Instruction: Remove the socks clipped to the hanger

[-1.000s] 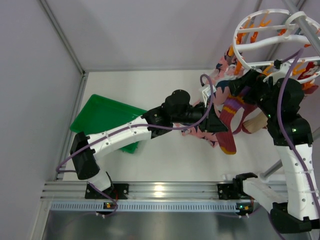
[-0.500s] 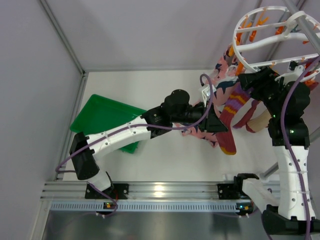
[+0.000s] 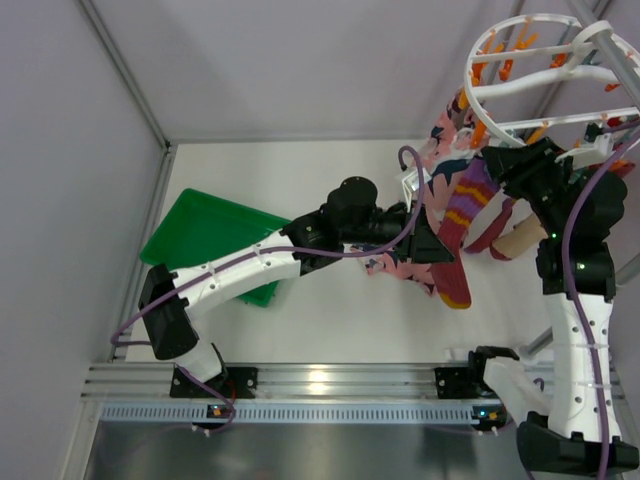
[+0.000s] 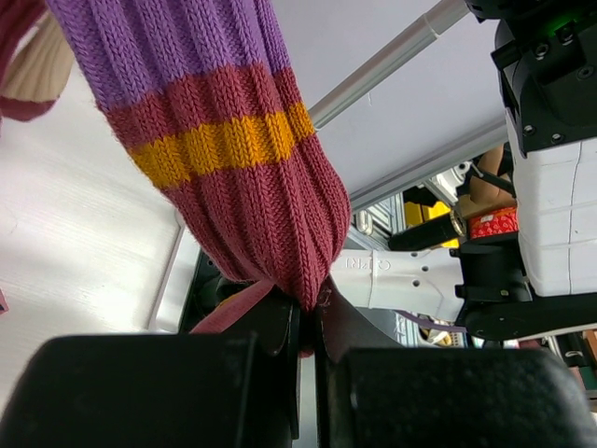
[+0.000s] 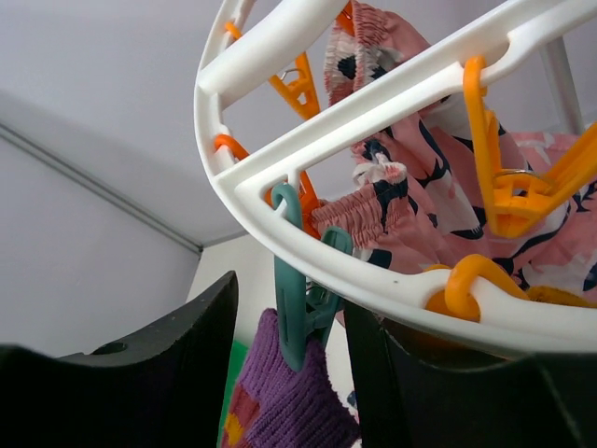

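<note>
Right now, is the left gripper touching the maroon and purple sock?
Touching. The left wrist view shows the left gripper shut on the maroon end of the sock, with the fabric pinched between its jaws.

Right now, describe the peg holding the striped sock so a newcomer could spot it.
Find the big round white hanger. From its ring hangs a teal peg biting the purple cuff of the striped sock; neighbouring pegs are orange.

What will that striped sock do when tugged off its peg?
Probably flop: the striped sock is soft knit, bunched where the left pincer pinches it. Its coarse ribbing looks grippy, not slippery. It may hang limp once the teal peg lets go.
</note>
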